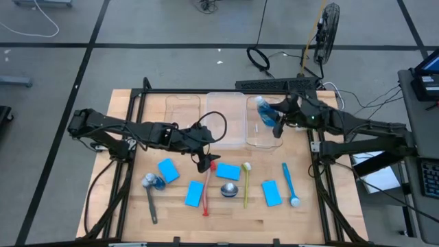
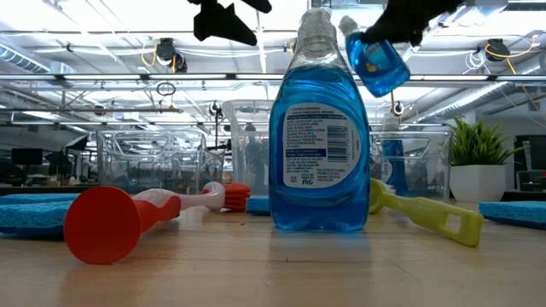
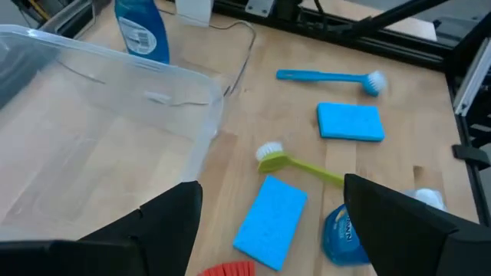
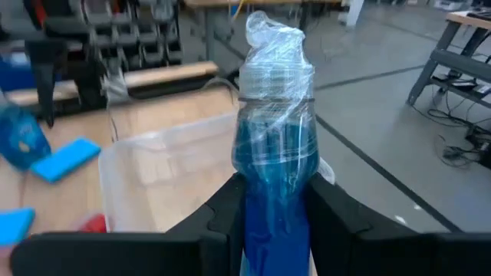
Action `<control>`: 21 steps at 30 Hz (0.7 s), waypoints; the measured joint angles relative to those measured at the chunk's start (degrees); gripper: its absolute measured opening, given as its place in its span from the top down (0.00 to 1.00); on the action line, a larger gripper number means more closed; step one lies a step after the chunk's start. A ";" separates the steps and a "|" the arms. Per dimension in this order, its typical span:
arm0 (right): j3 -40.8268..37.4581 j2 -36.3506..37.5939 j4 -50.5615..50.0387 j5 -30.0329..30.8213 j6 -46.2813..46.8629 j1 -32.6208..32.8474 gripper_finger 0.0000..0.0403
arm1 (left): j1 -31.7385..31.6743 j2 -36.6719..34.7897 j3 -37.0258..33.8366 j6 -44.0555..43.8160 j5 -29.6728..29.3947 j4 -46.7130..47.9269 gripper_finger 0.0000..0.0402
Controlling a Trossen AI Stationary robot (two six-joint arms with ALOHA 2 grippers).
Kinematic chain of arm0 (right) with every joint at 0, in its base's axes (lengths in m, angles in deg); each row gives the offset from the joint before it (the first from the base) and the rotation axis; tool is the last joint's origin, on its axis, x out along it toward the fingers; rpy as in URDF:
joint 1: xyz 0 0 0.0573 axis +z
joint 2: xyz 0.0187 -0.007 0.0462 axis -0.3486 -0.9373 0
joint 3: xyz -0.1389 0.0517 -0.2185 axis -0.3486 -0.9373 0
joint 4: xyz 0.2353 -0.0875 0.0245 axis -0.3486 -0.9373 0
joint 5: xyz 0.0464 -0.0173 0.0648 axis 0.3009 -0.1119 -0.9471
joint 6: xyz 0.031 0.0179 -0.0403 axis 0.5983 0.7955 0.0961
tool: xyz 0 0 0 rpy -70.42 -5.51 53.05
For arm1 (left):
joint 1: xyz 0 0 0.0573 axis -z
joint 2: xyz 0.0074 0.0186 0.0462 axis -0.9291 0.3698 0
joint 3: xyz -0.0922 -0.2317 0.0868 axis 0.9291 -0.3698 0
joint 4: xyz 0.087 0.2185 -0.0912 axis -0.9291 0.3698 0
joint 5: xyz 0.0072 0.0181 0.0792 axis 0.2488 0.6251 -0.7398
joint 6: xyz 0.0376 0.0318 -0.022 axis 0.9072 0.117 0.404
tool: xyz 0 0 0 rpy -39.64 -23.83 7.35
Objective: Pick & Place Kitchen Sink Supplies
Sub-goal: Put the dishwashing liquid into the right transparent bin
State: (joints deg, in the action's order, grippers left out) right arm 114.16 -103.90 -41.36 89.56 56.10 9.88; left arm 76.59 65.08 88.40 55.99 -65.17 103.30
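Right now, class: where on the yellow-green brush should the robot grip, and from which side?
Mid-handle of the yellow-green brush, approached straight down from above, jaws closing across the handle: it lies flat on the table, its handle slim and straight.

A blue sponge and a round steel thing between red brush (image 1: 206,189) and yellow-green brush (image 1: 246,182).

The left gripper (image 1: 204,162) hovered above the table with its dark fingers (image 3: 399,222) wide apart, while the right gripper (image 1: 276,125) was clamped on a small blue bottle with wrapped top (image 4: 274,130).
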 joint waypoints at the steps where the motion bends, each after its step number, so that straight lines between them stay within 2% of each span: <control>1: -2.58 0.94 2.85 0.05 0.65 0.00 0.76 | 0.02 0.00 0.00 0.29 -0.04 0.02 0.21; 9: -17.68 3.54 22.79 5.62 3.26 0.02 0.76 | -0.45 -0.99 0.00 1.37 -2.28 0.22 0.24; 18: -24.46 2.11 36.11 15.68 0.14 0.04 0.76 | -1.86 -4.94 -0.76 3.42 -3.80 1.12 0.24; 21: -25.90 0.41 42.51 16.36 -0.19 0.02 0.76 | -2.08 -7.42 -2.33 3.33 -4.80 1.90 0.23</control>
State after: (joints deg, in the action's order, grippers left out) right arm 88.26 -103.50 1.15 105.92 55.91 9.90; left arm 74.51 57.66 86.06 59.32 -69.97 105.20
